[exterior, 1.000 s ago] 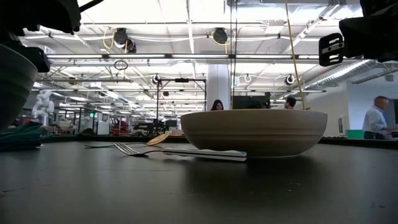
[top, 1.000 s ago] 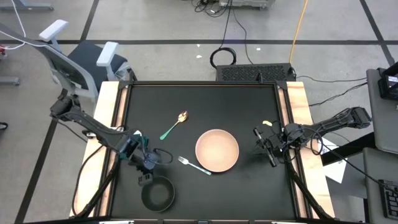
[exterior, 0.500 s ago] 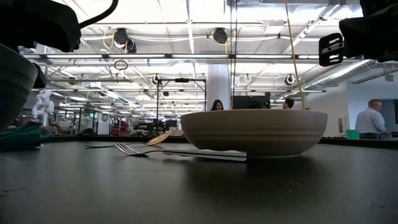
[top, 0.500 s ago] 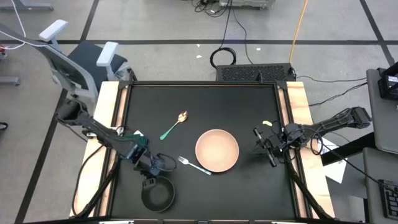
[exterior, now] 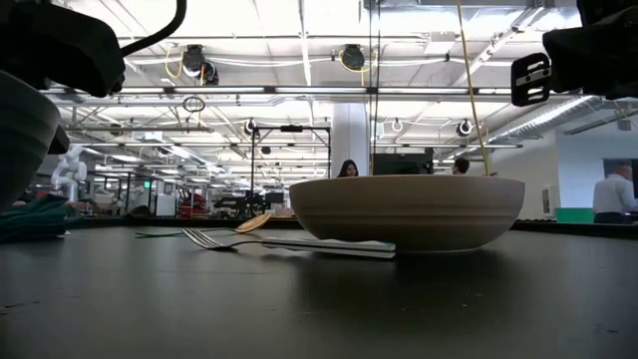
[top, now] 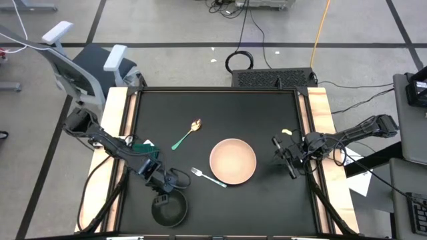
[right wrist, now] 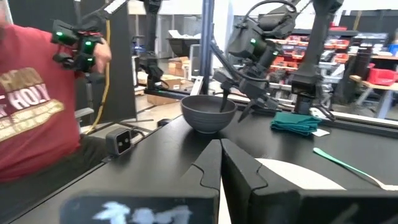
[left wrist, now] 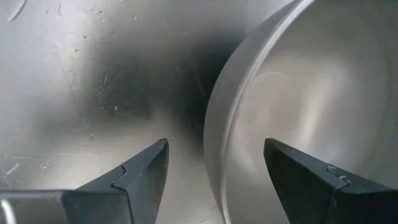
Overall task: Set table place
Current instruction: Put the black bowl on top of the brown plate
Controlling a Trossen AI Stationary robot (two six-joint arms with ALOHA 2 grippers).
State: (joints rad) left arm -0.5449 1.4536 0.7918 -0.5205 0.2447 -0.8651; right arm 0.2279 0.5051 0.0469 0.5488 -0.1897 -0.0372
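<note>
The left gripper [top: 162,197] hangs over the far rim of the black bowl [top: 169,209] at the desk's [top: 220,107] near-left corner; in the left wrist view its jaws stand wide, one finger [left wrist: 134,177] outside the rim and the other inside, not yet closed on the wall. The step in hand appears to be the grasp of the bowl [left wrist: 298,106]; the next move calls for closing on the rim and lifting clear, presumably toward the pinkish-beige plate [top: 233,161]. A folded green cloth [top: 141,145] lies by the left arm near the desk's left edge. Right of it, the green-handled spoon [top: 186,135] lies diagonally, gold bowl pointing away from the arms' side, well apart from the plate. The silver fork [top: 208,177] lies with its handle tip at the plate's near-left rim, between bowl and plate, so a low carry could catch it. The plate [exterior: 407,211] sits right of centre and holds nothing. A small yellow scrap [top: 286,132] lies near the right edge. The right gripper [top: 285,157] waits just right of the plate, its jaws pressed together in the right wrist view [right wrist: 219,165]. A person in a red shirt [right wrist: 31,118] sits at the desk's near side.
</note>
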